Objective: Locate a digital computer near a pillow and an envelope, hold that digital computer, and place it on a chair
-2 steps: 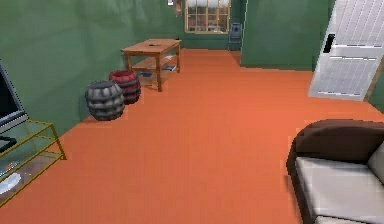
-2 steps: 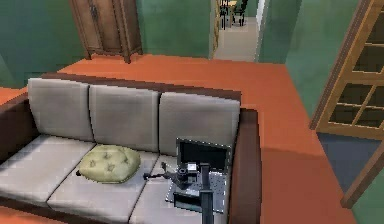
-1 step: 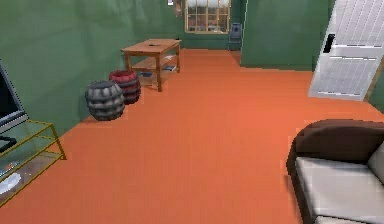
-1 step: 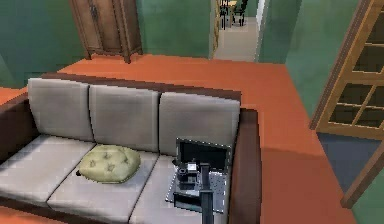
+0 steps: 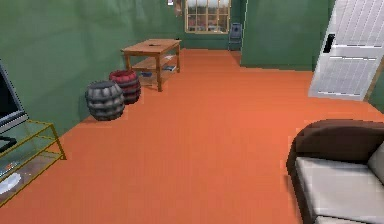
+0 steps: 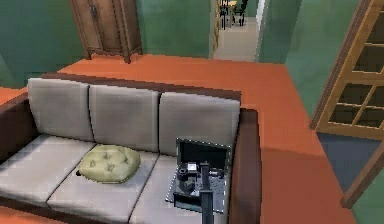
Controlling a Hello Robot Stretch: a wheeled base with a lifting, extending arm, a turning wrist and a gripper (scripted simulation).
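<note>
A dark laptop [image 6: 203,160] stands with its lid up on the right seat cushion of a brown sofa [image 6: 247,150] with grey cushions. A round green pillow [image 6: 110,164] lies on the middle cushion, left of the laptop. The arm's dark bar rises from the bottom edge of the arm side view and ends at the gripper [image 6: 190,184], which sits in front of the laptop's base. I cannot tell whether it holds anything, or whether it touches the laptop.
In the forward view, orange floor stretches ahead past a wooden table [image 5: 152,50], two barrels [image 5: 105,100] and a glass TV stand [image 5: 28,150]. A white door [image 5: 350,50] stands at the right, with a brown seat [image 5: 335,170] below it. Behind the sofa are a wooden cabinet [image 6: 105,25] and a doorway [image 6: 235,28].
</note>
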